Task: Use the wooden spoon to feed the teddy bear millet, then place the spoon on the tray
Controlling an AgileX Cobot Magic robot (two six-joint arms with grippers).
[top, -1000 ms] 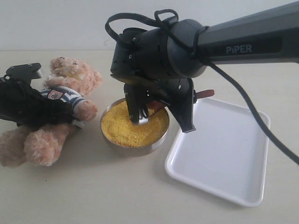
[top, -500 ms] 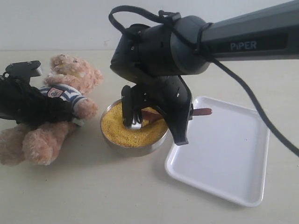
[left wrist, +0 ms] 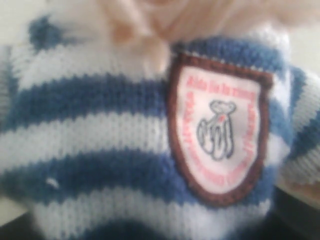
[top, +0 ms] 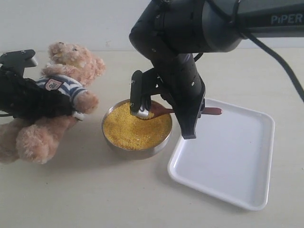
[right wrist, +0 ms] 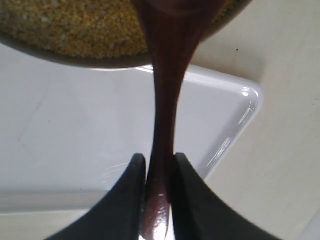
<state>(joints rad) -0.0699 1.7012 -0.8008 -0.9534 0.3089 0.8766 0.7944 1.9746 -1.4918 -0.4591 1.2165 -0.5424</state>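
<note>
Fingers of the right gripper pinch the wooden spoon by its handle. The wrist points steeply down, with the spoon head over the millet and the handle end above the tray. The left gripper clasps the leaning teddy bear around its striped torso.

teddy bear reclined | millet yellow | tray white, beside millet | wooden spoon over both

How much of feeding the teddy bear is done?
Done: the left gripper holds the fluffy light-brown teddy bear, the right gripper grips the dark wooden spoon. In hand: spoon at the yellow millet in the round steel bowl. Left: feeding the bear, then spoon onto the white rectangular tray.
</note>
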